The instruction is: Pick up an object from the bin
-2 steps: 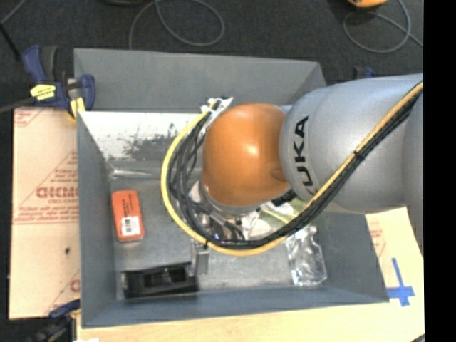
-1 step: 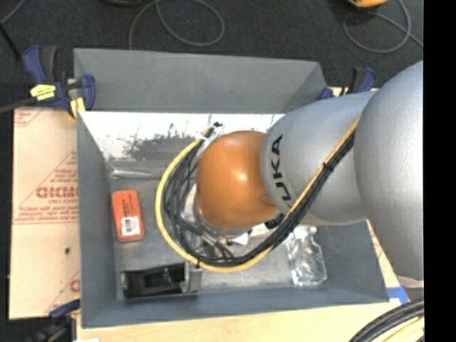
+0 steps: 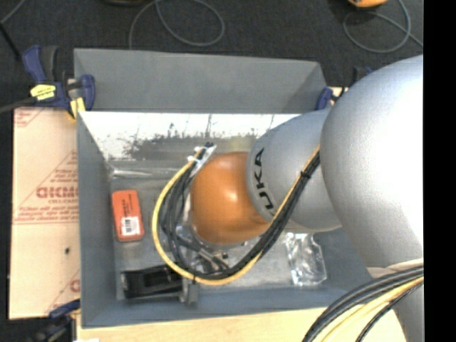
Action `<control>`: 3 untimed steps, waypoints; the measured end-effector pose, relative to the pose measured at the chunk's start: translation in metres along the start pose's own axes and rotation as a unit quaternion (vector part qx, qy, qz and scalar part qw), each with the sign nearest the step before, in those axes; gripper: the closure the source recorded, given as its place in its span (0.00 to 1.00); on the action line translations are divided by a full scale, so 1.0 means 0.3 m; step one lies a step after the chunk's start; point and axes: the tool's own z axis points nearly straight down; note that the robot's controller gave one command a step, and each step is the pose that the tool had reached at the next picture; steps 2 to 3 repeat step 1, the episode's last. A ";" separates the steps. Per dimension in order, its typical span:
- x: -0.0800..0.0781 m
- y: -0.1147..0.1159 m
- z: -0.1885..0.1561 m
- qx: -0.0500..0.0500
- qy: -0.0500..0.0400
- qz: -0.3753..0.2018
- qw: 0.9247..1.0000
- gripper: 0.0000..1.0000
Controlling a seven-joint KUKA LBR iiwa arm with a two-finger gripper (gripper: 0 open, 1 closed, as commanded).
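Hand: my hand (image 3: 201, 257) sits low in the front middle of the bin (image 3: 92, 191), under my orange wrist cover (image 3: 221, 198); I cannot tell whether it is spread or pressed together, or whether it has anything.
Nearest thing: a black oblong object (image 3: 148, 283), flat on the floor in the front-left corner along the front wall, its right end just beside my hand.
Left: an orange flat box (image 3: 127, 216) with a white label, lying lengthwise near the left wall, apart from my hand.
Right: a crumpled clear plastic bag (image 3: 305, 259) on the floor, near the front wall, partly under my arm.
Room: bare grey floor between the orange box and my cables (image 3: 167, 212); the back wall stands well apart.
Arm: my silver arm (image 3: 335, 169) comes in from the right and slants down across the bin, cables looping around the cover's left side.
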 end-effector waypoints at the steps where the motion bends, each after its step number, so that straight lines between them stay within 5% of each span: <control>1: -0.051 0.035 0.077 0.000 0.002 0.085 0.996 1.00; 3: -0.051 0.035 0.077 0.000 0.002 0.085 0.996 1.00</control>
